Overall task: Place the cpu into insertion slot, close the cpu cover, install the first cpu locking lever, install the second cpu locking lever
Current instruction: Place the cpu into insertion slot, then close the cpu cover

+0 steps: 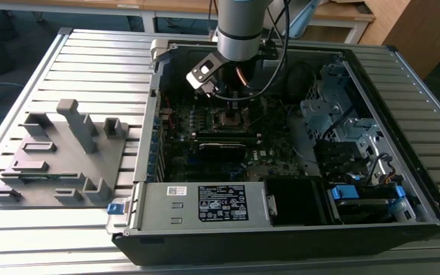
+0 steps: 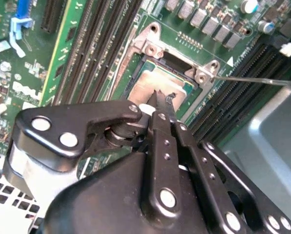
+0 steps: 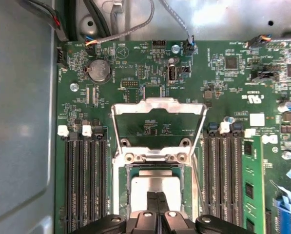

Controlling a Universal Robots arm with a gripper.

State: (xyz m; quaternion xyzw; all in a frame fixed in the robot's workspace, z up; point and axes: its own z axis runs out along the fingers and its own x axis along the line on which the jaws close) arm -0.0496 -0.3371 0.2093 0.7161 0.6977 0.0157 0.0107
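Bright even light; computer case (image 1: 297,243) interior dim (cpu cover (image 3: 158,104) glares).

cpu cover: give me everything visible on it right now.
The cpu cover is a thin silvery metal frame with a square window, green board showing through it. It is open, swung back from the insertion slot and tilted up on its hinged edge. Nothing rests on it; the gripper is apart from it, over the cpu.

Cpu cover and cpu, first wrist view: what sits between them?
In the first wrist view, a silvery hinge bracket with screws lies between the open cpu cover and the cpu.
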